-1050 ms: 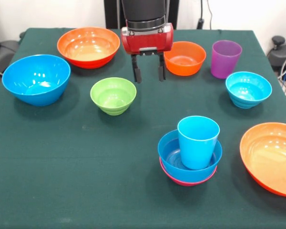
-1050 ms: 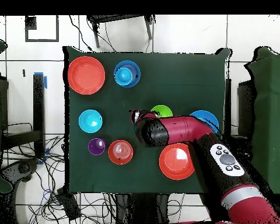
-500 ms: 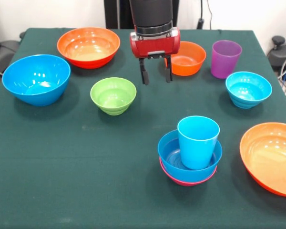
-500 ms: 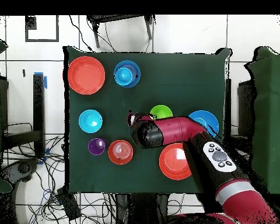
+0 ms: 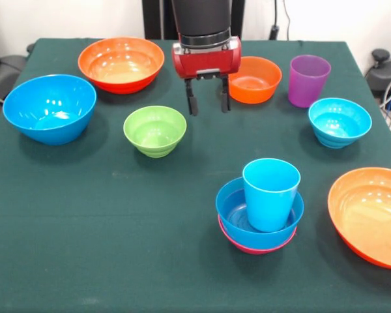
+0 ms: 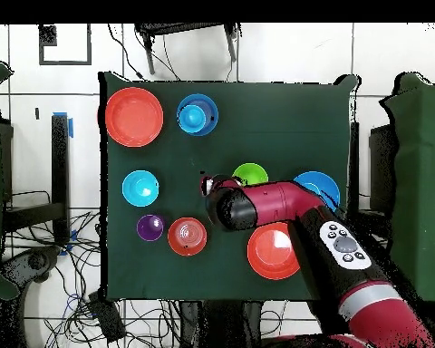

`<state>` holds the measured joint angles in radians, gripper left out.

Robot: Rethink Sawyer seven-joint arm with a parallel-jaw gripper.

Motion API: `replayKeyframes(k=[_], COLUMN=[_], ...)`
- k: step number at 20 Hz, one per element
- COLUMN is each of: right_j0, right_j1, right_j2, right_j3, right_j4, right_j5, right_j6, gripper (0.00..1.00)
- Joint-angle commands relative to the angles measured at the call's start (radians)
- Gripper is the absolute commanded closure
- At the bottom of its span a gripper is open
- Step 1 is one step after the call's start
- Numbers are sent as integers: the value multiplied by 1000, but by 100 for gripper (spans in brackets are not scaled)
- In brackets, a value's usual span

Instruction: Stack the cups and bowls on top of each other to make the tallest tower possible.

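Near the front table edge, the tower (image 5: 260,218) comprises only pink bowl, blue bowl and blue cup, six bowls and the purple cup (image 5: 308,79) remain loose, while the gripper (image 5: 207,102) hangs open, empty.

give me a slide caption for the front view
Open claw hovers between green bowl and small orange bowl; light blue cup tops the tower.
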<state>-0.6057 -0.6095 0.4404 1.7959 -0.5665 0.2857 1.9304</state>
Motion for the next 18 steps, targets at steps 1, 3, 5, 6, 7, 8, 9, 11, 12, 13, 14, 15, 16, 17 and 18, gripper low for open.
replayKeyframes(k=[1, 3, 5, 6, 7, 8, 9, 11, 12, 13, 14, 15, 16, 17, 18], right_j0=[18, 11, 14, 16, 24, 33, 45, 67, 74, 75, 76, 80, 80, 85, 92], right_j1=[-59, -62, -70, -72, -73, -70, -69, -69, -62, -52, -41, -29, -18, 0, 26], right_j2=[-4, 7, 11, 11, 6, -3, -16, -41, -49, -51, -52, -55, -55, -59, -67], right_j3=[-7, -7, -4, -3, -5, -6, -11, -23, -30, -37, -46, -53, -58, -66, -72], right_j4=[-109, -109, -108, -109, -112, -120, -128, -149, -156, -160, -163, -168, -171, -176, -186], right_j5=[14, 19, 30, 32, 30, 21, 10, -18, -28, -28, -30, -35, -39, -46, -65], right_j6=[-84, -86, -83, -79, -71, -60, -48, -26, -19, -21, -20, -17, -15, -9, 2], gripper=[0, 0, 0, 0, 0, 0, 0, 0, 0, 0, 0, 0, 0, 0, 0])
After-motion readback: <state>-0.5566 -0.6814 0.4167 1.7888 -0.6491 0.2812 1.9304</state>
